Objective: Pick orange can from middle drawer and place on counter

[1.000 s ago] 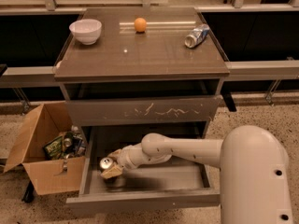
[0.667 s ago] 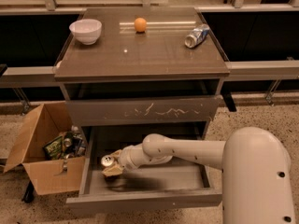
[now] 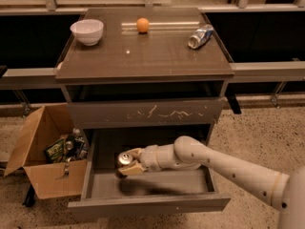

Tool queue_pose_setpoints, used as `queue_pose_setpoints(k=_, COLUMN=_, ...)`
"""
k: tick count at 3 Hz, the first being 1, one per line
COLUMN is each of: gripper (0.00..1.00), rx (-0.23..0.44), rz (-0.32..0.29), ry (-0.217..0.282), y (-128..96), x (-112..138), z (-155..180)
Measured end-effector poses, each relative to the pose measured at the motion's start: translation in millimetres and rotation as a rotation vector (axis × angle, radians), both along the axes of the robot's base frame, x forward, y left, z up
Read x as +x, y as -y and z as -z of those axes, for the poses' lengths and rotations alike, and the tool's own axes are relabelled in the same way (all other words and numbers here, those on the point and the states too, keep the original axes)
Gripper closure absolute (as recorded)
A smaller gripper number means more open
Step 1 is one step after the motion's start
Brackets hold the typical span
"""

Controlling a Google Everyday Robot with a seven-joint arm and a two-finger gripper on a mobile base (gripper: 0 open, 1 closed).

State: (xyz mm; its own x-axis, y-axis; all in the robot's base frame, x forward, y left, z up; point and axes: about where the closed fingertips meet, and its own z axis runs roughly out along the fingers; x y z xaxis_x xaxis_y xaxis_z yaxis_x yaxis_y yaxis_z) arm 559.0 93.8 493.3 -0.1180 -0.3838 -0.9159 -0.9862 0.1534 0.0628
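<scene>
Jaws of your gripper (image 3: 129, 168) are clamped on the orange can (image 3: 125, 159), its silver top showing, inside the open middle drawer (image 3: 147, 204), toward that drawer's left side. Above the drawer, the worktop (image 3: 143, 56) carries a white bowl (image 3: 87, 31), an orange ball (image 3: 142, 25) and a dented can (image 3: 200, 36).

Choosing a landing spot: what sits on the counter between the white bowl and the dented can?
An orange ball, seen in the camera view; otherwise bare counter. The pincer is down in the open drawer, gripping the orange can.
</scene>
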Motion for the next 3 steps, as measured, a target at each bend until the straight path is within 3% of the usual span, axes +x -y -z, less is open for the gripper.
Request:
queue_pose_setpoints(k=1, gripper=1.00, rx=0.043, rz=-0.023, ry=0.036, y=52, x=2, z=-43)
queue_pose_setpoints(k=2, gripper=1.00, rx=0.053, rz=-0.075, ry=0.015, y=51, x=-12, z=-45)
queue_pose_setpoints(k=3, gripper=1.00, rx=0.052, rz=-0.076, ry=0.015, y=51, x=-12, z=-45)
